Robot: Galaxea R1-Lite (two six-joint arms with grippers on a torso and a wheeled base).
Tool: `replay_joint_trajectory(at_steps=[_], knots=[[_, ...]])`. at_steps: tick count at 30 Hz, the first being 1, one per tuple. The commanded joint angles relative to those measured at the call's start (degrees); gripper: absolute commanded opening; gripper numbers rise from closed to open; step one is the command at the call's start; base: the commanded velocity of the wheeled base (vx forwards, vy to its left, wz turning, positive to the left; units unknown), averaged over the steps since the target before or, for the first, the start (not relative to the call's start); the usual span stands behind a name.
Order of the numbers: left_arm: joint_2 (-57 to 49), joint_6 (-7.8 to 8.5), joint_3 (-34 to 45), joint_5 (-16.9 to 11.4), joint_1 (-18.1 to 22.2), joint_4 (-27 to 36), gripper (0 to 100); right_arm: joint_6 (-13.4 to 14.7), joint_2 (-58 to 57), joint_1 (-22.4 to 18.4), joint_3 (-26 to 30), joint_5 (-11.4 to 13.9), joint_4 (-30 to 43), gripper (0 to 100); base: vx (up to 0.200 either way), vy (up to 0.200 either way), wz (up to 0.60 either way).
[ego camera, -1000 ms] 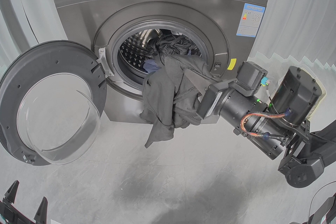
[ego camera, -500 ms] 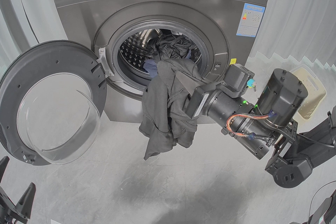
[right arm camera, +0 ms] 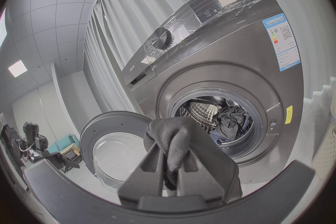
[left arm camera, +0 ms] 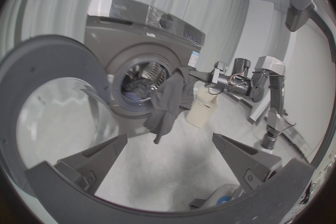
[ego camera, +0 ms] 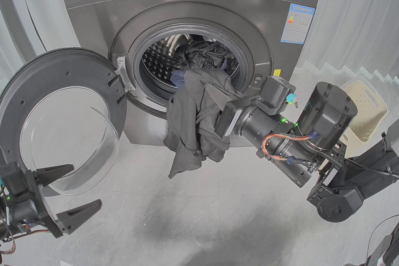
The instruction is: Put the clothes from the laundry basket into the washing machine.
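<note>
Garment (ego camera: pixel 193 121), dark, limp, light, hangs bunched from right gripper (right arm camera: pixel 171 156) clenched on top fold, before washing machine (ego camera: pixel 104 13) drum mouth at 5 o'clock; likely drapes, snags rim; left gripper (ego camera: pixel 86 184) spread wide, empty, at 8 o'clock

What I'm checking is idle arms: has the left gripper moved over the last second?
Yes. The left gripper has risen from the bottom edge toward the fixed, open washing machine door.
</note>
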Motion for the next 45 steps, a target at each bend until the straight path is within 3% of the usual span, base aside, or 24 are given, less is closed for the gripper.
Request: replay_joint_trajectory(at_steps=[1,8,11,19,26,34,38,41,45], knots=[[17.2,-1.44,-3.4,-1.0,-6.4,-5.9,100,-0.1,0.6,-0.5,-0.4,-0.1,-0.2,0,0.000,0.000,0.00],[27.2,-1.97,-5.3,-1.0,-6.6,-13.8,100,-0.1,0.7,-0.5,-0.7,-0.1,-0.2,0,0.000,0.000,0.00],[31.1,-2.76,-5.5,-0.9,-8.6,-17.6,100,-0.1,0.7,-0.5,-0.7,-0.1,-0.2,0,0.000,0.000,0.00],[39.4,-3.64,-7.8,3.2,-12.6,-25.6,100,-0.1,0.7,-0.4,-0.7,-0.1,-0.2,0,0.000,0.000,0.00],[44.8,-6.10,-11.0,3.8,-14.0,-30.3,100,-0.1,0.7,-0.2,-0.7,-0.1,-0.2,0,0.000,0.000,0.00],[50.7,-6.36,-13.1,5.2,-15.3,-33.8,100,-0.1,0.7,-0.2,-0.7,-0.1,-0.2,0,0.000,0.000,0.00],[55.3,-6.36,-14.2,5.9,-15.3,-39.0,100,-0.1,0.7,-0.2,-0.6,-0.1,-0.2,0,0.000,0.000,0.00],[59.7,-7.06,-15.7,9.0,-15.3,-44.8,100,-0.1,0.7,-0.1,-0.4,-0.1,-0.2,0,0.000,0.000,0.00],[61.4,-7.06,-16.9,9.8,-15.5,-46.1,100,-0.3,0.7,0.2,-0.2,-0.1,-0.2,0,0.000,0.000,0.00]])
